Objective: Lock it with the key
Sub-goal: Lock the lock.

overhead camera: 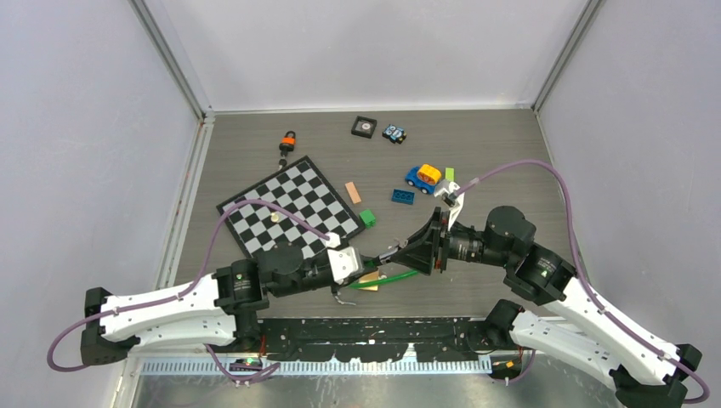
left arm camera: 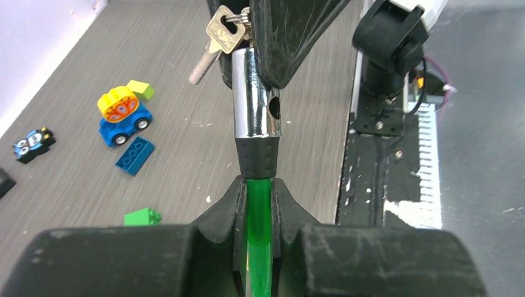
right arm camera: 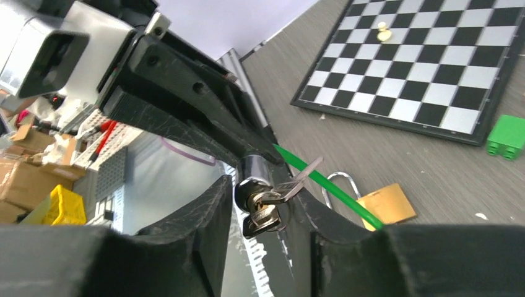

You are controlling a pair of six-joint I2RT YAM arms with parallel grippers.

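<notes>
My left gripper (left arm camera: 259,185) is shut on the green cable (left arm camera: 259,241) of a cable lock, just below its black collar and chrome lock cylinder (left arm camera: 255,99). The cylinder points up at my right gripper (right arm camera: 266,198). A key (right arm camera: 267,213) sits in the cylinder's face (right arm camera: 252,176), and a second key on the same ring (left arm camera: 220,37) hangs beside it. The right jaws stand open on either side of the keys with small gaps. In the top view both grippers meet near the table's front middle, left (overhead camera: 361,270) and right (overhead camera: 406,252).
A brass padlock (right arm camera: 385,204) lies on the table under the cable. A chessboard (overhead camera: 289,208) lies at left, with an orange-topped padlock (overhead camera: 289,141) behind it. A toy car (overhead camera: 423,177), blue brick (overhead camera: 403,196), green brick (overhead camera: 367,218) and tan block (overhead camera: 352,192) lie mid-table.
</notes>
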